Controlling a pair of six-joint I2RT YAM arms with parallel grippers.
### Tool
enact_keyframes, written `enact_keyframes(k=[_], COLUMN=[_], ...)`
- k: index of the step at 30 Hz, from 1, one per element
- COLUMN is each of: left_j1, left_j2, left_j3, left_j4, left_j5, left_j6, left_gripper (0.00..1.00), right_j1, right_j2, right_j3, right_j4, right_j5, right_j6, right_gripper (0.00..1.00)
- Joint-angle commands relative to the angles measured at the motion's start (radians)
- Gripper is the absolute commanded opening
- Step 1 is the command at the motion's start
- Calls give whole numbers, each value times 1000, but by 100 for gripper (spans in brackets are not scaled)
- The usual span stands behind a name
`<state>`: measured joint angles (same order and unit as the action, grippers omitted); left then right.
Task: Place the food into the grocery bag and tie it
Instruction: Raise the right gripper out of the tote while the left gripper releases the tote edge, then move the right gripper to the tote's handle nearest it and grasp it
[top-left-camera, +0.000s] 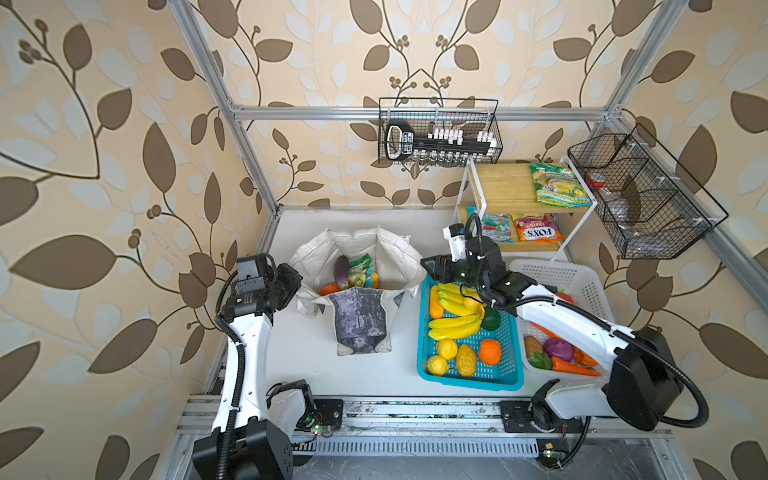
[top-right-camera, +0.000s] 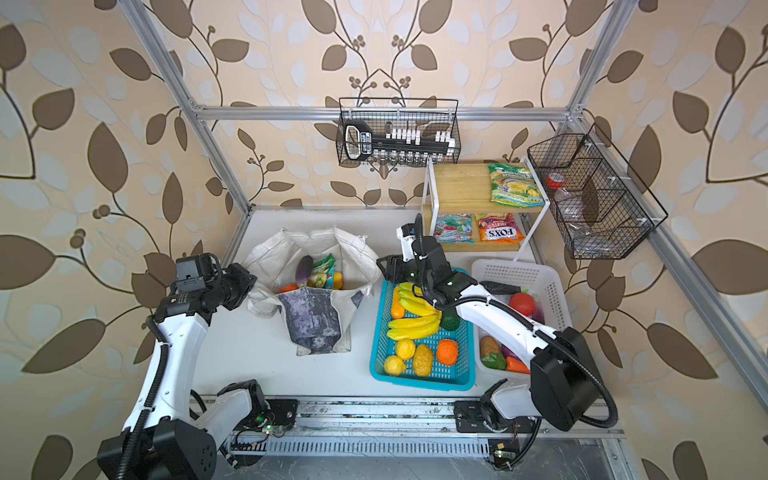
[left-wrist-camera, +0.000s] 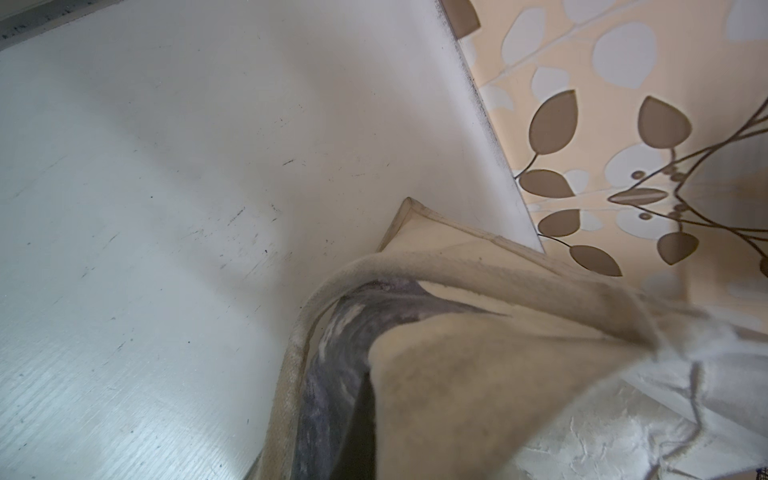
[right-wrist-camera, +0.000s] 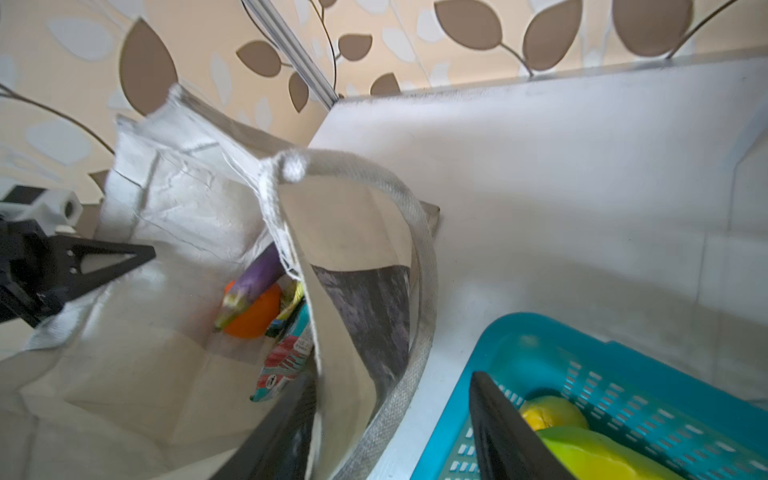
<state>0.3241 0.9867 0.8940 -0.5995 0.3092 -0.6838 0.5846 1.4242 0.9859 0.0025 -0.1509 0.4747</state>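
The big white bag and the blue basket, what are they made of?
The off-white tote bag with grey print looks like soft woven cloth: it creases, its handle shows weave. The blue slotted basket is probably hard, smooth plastic: moulded slots.

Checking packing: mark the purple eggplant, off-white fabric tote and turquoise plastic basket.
purple eggplant (top-left-camera: 341, 271), a top view, body.
off-white fabric tote (top-left-camera: 360, 320), a top view, grey front panel.
turquoise plastic basket (top-left-camera: 469, 380), a top view, near rim.
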Motion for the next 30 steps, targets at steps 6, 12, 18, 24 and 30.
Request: enact_keyframes(k=[6,12,18,24,30], left_j1=[64,66,66,66,66], left_j2=[-12,-13,-5,-20,-1], left_j3=[14,-10,-19,-23,10], left_j4=[23,32,42,52,13], left_j5=[-41,-27,1,2,38], left_j6=[18,12,13,29,84], left_gripper=[0,0,0,0,0], right_j1=[-19,-28,-13,19,107], right_j2=[17,-121,-126,-45,75], right_j3=[-6,-32,-56,-58,47], right_j4=[47,-8,-88,-33,4], right_j5=[-88,-7,122,115,100], right_j6=[-4,-23,-88,-85,-127], right_gripper=[60,58,45,39,38])
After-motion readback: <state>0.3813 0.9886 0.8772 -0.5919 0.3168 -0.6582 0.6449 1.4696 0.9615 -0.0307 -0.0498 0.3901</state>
